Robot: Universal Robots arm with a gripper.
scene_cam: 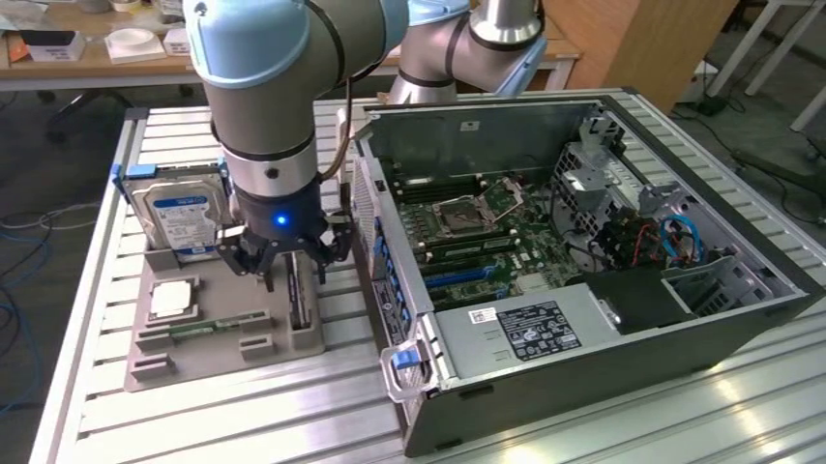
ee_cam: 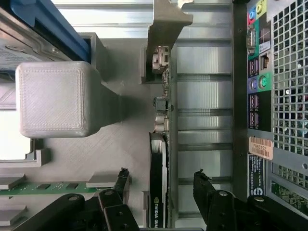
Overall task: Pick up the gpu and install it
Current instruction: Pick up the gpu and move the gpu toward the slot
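Note:
The gpu (scene_cam: 301, 304) stands on edge in a slot of the grey holder (scene_cam: 220, 362), on the side nearest the computer case. In the wrist view I look down on the gpu's (ee_cam: 161, 144) thin top edge, with its silvery bracket (ee_cam: 166, 24) at the far end and a black fan shroud below. My gripper (scene_cam: 294, 275) hangs just above the card and is open. One black fingertip (ee_cam: 121, 179) is on either side of the card, the other (ee_cam: 202, 185) over the table slats, and neither touches it.
The open computer case (scene_cam: 581, 338) lies at the exterior view's right, motherboard (scene_cam: 504, 242) exposed, its rear port panel (ee_cam: 269, 96) close beside the card. The holder also carries a hard drive (scene_cam: 181, 215), a processor (scene_cam: 172, 298) and a memory stick (scene_cam: 207, 327). A grey block (ee_cam: 53, 98) rises nearby.

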